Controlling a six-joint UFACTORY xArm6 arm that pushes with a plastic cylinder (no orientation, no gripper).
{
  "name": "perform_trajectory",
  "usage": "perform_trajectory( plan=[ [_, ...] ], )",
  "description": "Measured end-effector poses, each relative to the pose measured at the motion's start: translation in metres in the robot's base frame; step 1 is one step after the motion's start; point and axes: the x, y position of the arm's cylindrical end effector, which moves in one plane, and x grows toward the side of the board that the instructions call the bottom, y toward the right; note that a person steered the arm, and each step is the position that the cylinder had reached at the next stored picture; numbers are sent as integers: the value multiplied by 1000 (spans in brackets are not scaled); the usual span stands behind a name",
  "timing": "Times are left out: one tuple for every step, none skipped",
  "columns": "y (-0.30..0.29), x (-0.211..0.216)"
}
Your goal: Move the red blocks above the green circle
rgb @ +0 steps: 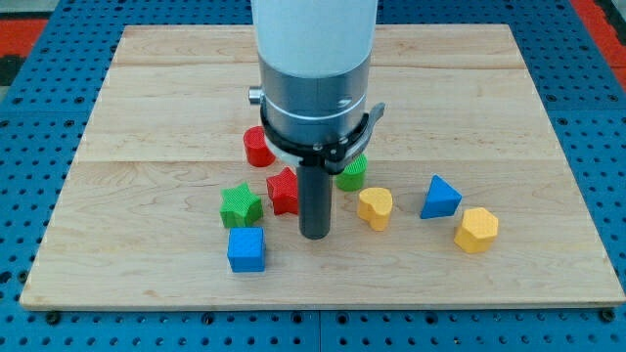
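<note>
My tip (313, 235) rests on the board just right of and slightly below a red block (283, 191), close to touching it. A second red block (257, 147), roundish, lies up and left, partly hidden by the arm. The green circle (353, 173) sits right of the rod, partly hidden behind it. A green star (240, 205) lies left of the lower red block.
A blue cube (246, 249) lies at lower left of my tip. A yellow heart (375, 207) is to its right, then a blue triangle (440, 198) and a yellow hexagon (476, 230). The wooden board (147, 98) lies on a blue pegboard.
</note>
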Motion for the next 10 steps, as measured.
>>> perform_trajectory(
  plan=[
    [-29, -50],
    [-39, -101],
    [-53, -138],
    [-72, -135],
    [-151, -171],
    [-184, -224],
    [-104, -205],
    [-92, -184],
    [-123, -188],
    [-133, -176]
  ],
)
